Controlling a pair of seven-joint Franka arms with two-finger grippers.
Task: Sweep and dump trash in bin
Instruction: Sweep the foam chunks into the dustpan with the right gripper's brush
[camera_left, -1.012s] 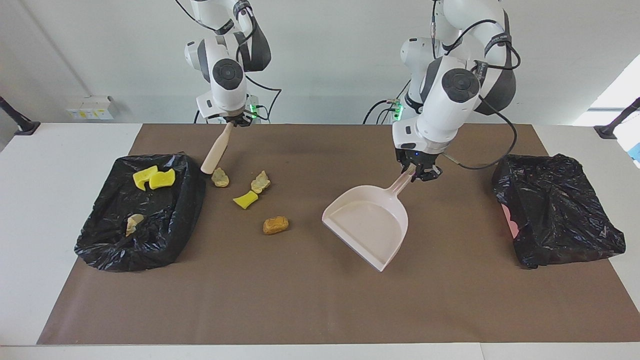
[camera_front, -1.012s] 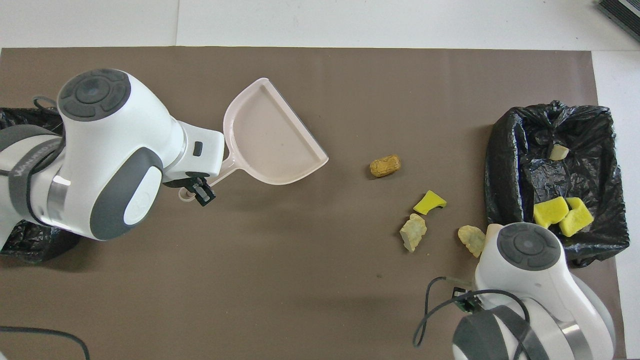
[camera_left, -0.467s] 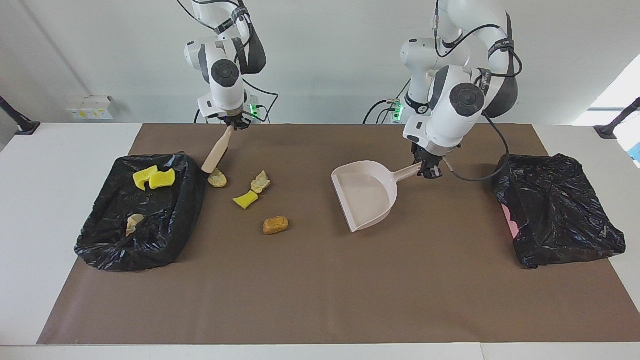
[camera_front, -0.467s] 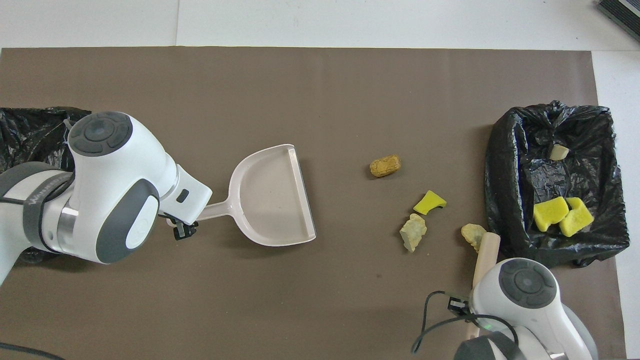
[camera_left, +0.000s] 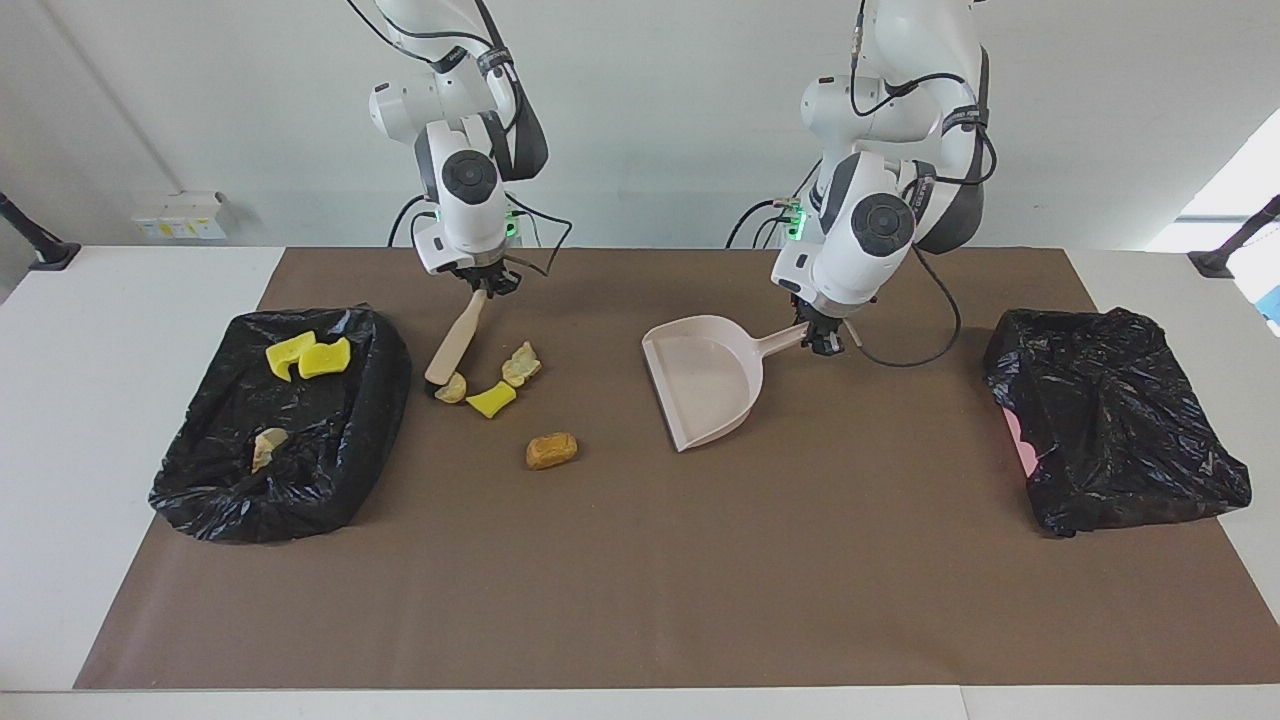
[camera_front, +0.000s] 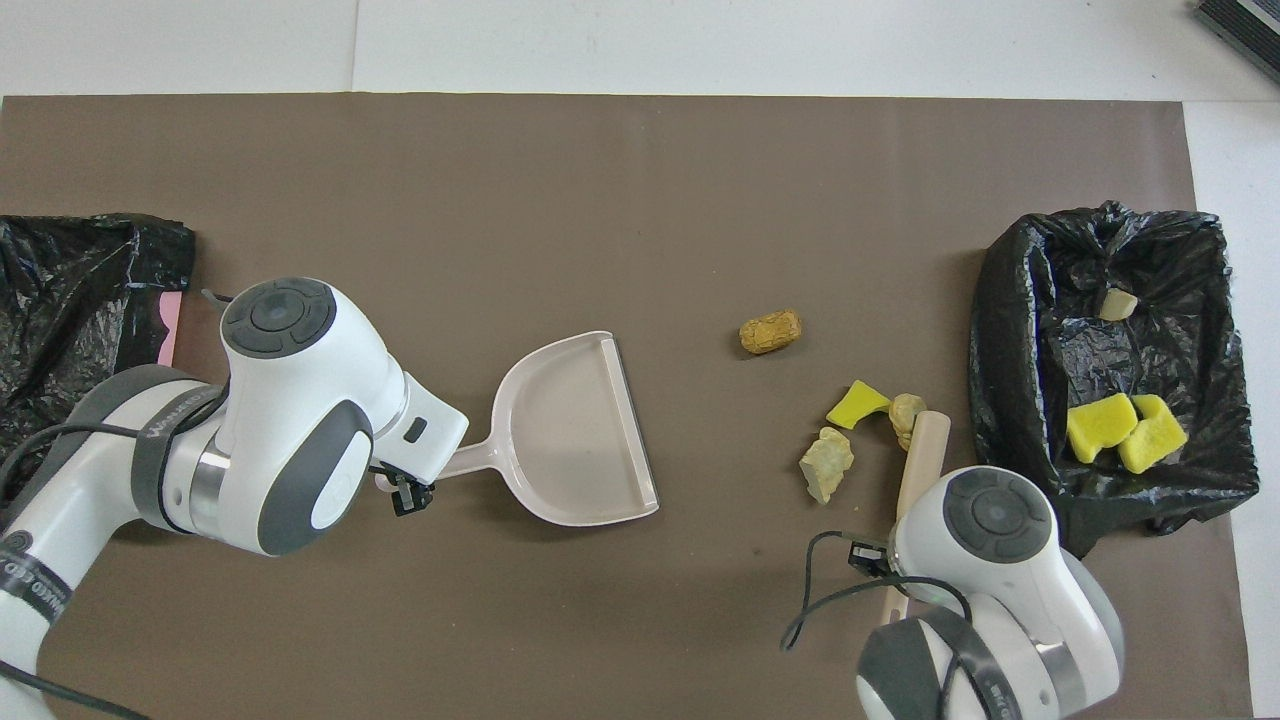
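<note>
Right claw (camera_left: 486, 283) clamped tight, wrist angled down, arm low toward its own end of the table. Left claw (camera_left: 822, 340) clamped too, wrist tilted down, arm reaching mid-table, elbow raised.

Pale pink dustpan (camera_left: 705, 385) on plain brown mat (camera_left: 640, 560); glossy black bin liners (camera_left: 285, 425); bright yellow, pale yellow and orange-brown scraps (camera_left: 551, 450); beige brush handle (camera_left: 455, 345); white-and-grey arms.

- Right gripper (camera_left: 484, 283) clamps a wooden brush handle (camera_left: 456, 340), its tip against a pale sponge scrap (camera_left: 451, 389).
- Left gripper (camera_left: 822, 338) grips the pink dustpan (camera_left: 705, 385) by its handle.
- Orange-brown scrap (camera_left: 552, 450) lies apart.
</note>
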